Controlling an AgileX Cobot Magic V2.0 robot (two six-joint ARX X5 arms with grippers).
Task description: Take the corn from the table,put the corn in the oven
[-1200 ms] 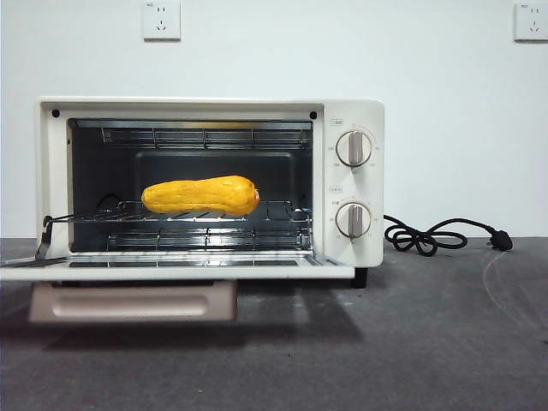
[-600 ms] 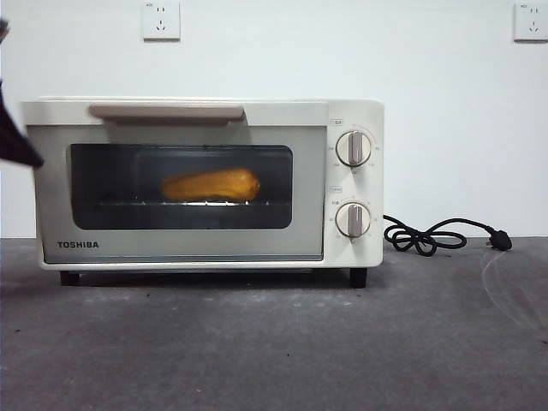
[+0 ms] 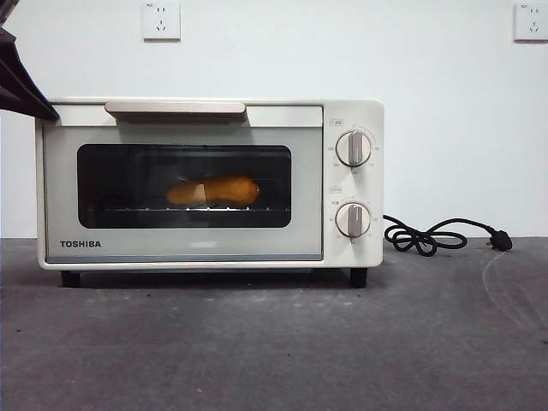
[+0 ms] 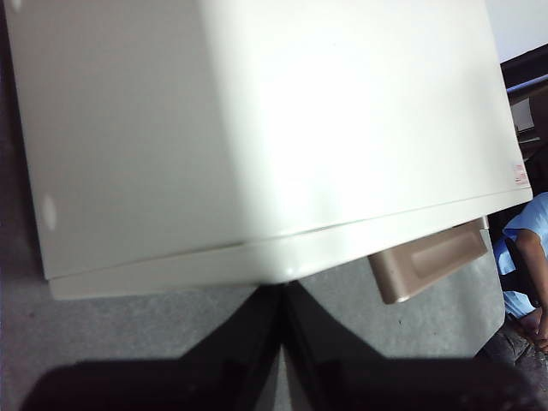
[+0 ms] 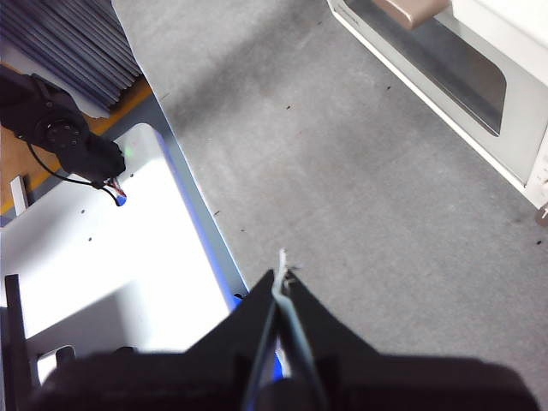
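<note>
While front shows corn [image 3: 214, 190] behind glass | left claw [image 4: 281, 295] at oven [image 4: 257, 128] door's upper left corner

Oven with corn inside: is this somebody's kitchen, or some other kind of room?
Probably not a kitchen; it looks more like a robot test room. The oven holding the corn stands alone on a bare grey table by a plain white wall, its cord lies unplugged, and a black robot arm shows beside it.

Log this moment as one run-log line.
corn: inside oven, on rack | door: shut | left hand: shut, empty, at door's upper left corner | right hand: shut, empty, over table
</note>
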